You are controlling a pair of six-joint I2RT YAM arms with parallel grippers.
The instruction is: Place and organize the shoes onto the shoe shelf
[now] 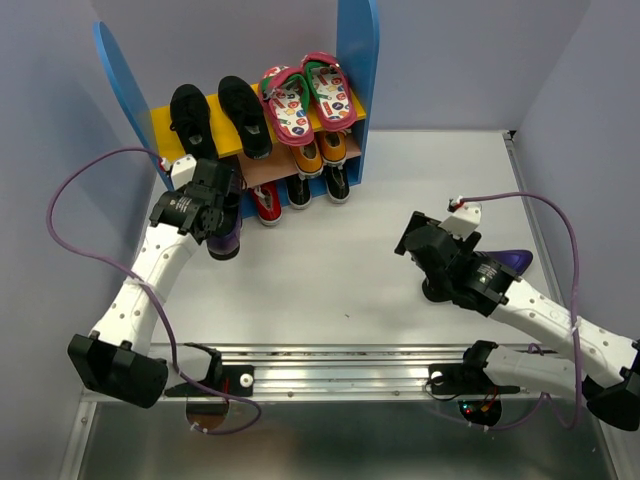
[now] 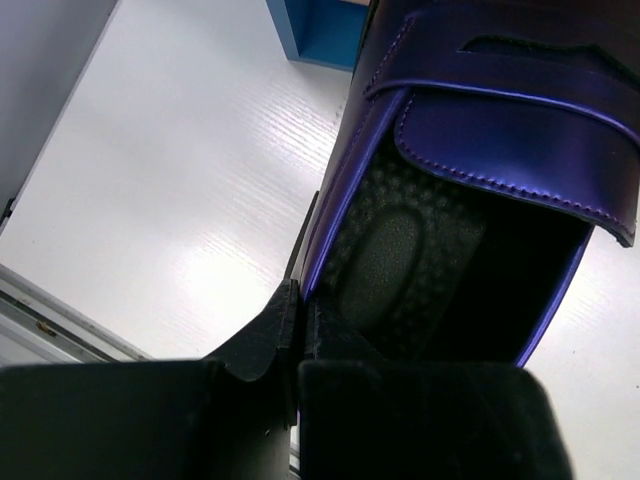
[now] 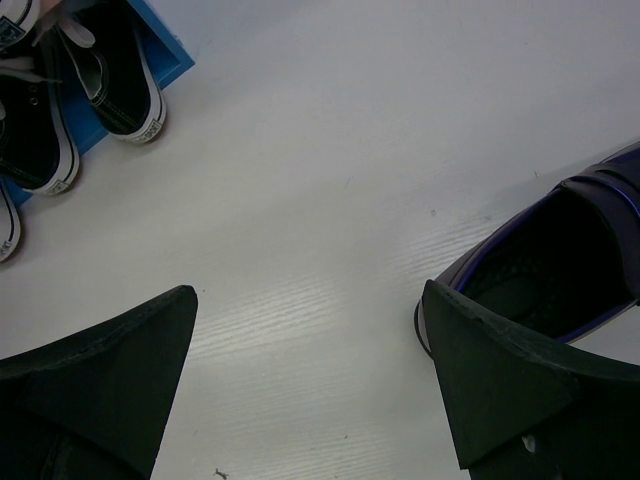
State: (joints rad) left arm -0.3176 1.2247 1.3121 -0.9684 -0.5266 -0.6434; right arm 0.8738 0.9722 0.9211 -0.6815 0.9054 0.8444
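My left gripper (image 2: 297, 322) was pinched nearly shut on the heel rim of a dark purple loafer (image 2: 480, 200), one finger inside the shoe and one outside. It held the shoe just near of the left end of the shoe shelf (image 1: 357, 60); I could not tell whether the toe touched the table (image 1: 330, 290). My right gripper (image 3: 310, 370) stood spread as wide as it goes with nothing between its fingers. It sat over the table on the right, well apart from the shelf, and the second purple loafer (image 3: 585, 245) lay on the side of its right finger, though I could not tell whether they touched. At the far left the shelf stood between its blue side panels. On its yellow top board (image 1: 163, 125) lay two black shoes (image 1: 190, 115) side by side on the left and a pair of pink flip-flops (image 1: 305, 95) on the right. In the lower tier a red shoe (image 1: 266, 203) sat towards the left, two black-white sneakers (image 1: 298, 190) poked out at the right, and orange shoes (image 1: 308, 158) showed just behind them.
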